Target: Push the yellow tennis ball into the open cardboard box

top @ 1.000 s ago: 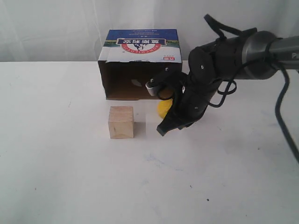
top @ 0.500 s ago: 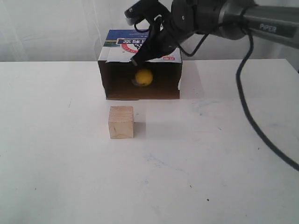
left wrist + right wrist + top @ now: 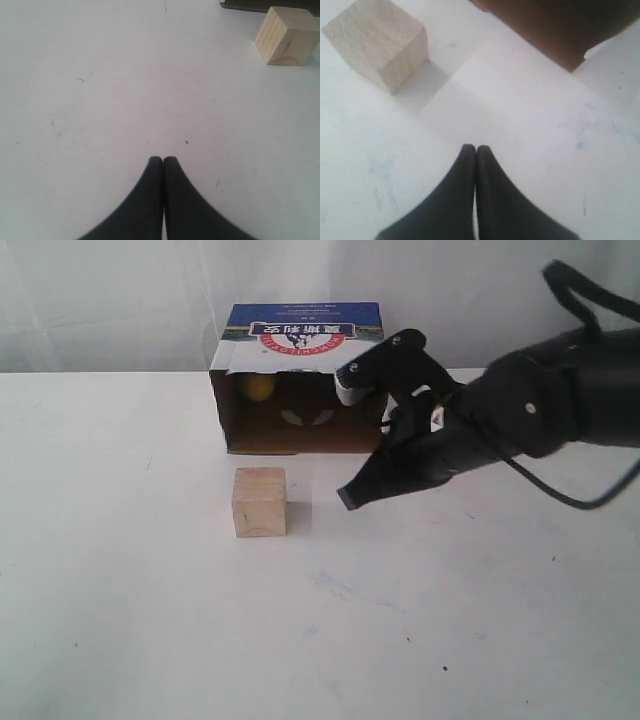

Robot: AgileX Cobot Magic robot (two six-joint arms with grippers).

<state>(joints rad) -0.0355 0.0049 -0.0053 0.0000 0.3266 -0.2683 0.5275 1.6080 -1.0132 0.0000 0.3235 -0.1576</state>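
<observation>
Fuzzy yellow tennis ball (image 3: 259,387) rolled to 10 o'clock inside open brown cardboard box (image 3: 300,335). My right gripper (image 3: 347,498) and left gripper (image 3: 163,159): fingers together. Rebound may eject ball.

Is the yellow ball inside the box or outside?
Inside. The yellow tennis ball shows within the dark opening of the cardboard box, toward its left side in the exterior view.

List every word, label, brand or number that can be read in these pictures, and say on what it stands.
None can be quoted.
On the open cardboard box, printed top panel: white characters on a red band, upside down, too blurred to read.
Finer print on the same panel: too small to read.
On the wooden cube: no text.
</observation>
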